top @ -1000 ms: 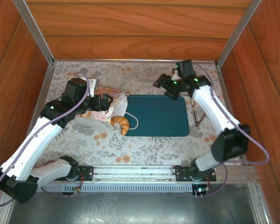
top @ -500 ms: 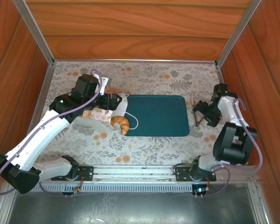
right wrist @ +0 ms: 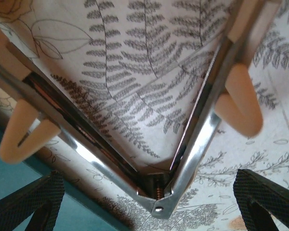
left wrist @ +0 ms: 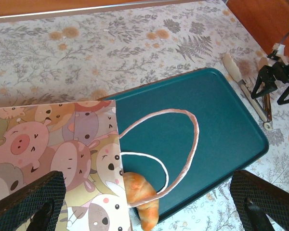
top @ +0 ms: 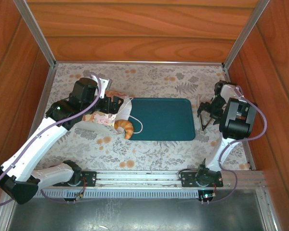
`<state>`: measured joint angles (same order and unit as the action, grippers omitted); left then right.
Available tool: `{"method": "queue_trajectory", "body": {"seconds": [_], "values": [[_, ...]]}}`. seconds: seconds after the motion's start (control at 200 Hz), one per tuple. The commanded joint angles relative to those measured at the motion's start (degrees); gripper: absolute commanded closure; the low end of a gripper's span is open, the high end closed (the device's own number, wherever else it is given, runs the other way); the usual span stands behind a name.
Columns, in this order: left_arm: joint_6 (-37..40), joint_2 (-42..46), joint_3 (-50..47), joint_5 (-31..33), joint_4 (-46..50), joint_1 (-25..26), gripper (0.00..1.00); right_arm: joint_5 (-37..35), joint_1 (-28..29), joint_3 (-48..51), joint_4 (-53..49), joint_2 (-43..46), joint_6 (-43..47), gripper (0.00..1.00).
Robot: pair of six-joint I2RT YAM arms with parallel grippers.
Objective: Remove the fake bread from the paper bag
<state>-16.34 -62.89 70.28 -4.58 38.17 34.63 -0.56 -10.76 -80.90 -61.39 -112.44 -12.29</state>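
One croissant (left wrist: 142, 197) peeks from the mouth of the one paper bag (left wrist: 62, 154), which lies flat at the left edge of the single teal tray (top: 166, 120). One pair of tongs (right wrist: 159, 192) lies on the tabletop. The left tool (top: 116, 105) is over the bag, jaws wide apart and empty. The right tool (top: 206, 109) is spread over the tongs, gripping nothing.

— What's on the table (top: 159, 149)?
— A teal tray (top: 164, 119) mid-cloth, a paper bag (top: 102, 117) on its side at its left, a croissant (top: 124, 127) at the bag's mouth, tongs (left wrist: 248, 94) right of the tray.
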Motion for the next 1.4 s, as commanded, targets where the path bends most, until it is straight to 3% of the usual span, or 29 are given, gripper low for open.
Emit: {"method": "queue_trajectory", "body": {"seconds": [0.0, 0.24, 0.725, 1.11, 1.399], "values": [[0.87, -0.06, -0.41, 0.62, -1.06, 0.36, 0.06, -3.39, 1.51, -3.39, -2.48, -3.39, 2.38, 0.03], [0.37, 0.46, -0.66, 0.55, -1.06, 0.39, 0.06, -8.44, 1.80, -5.59, -2.20, -8.66, 3.43, 0.03], [-0.53, 1.28, -0.74, 0.54, -1.08, 0.34, 0.06, -7.10, 1.93, -7.53, 1.47, -12.27, 10.02, 0.09], [-1.15, 1.70, -0.04, 0.10, -1.08, 0.36, 0.06, -6.07, 2.80, -7.16, 0.55, -8.72, 10.51, 0.54], [-1.32, 1.32, 0.45, 0.21, -1.25, 0.36, 0.06, -5.24, 7.47, -3.77, -4.31, 6.18, 6.26, 0.55]]}}
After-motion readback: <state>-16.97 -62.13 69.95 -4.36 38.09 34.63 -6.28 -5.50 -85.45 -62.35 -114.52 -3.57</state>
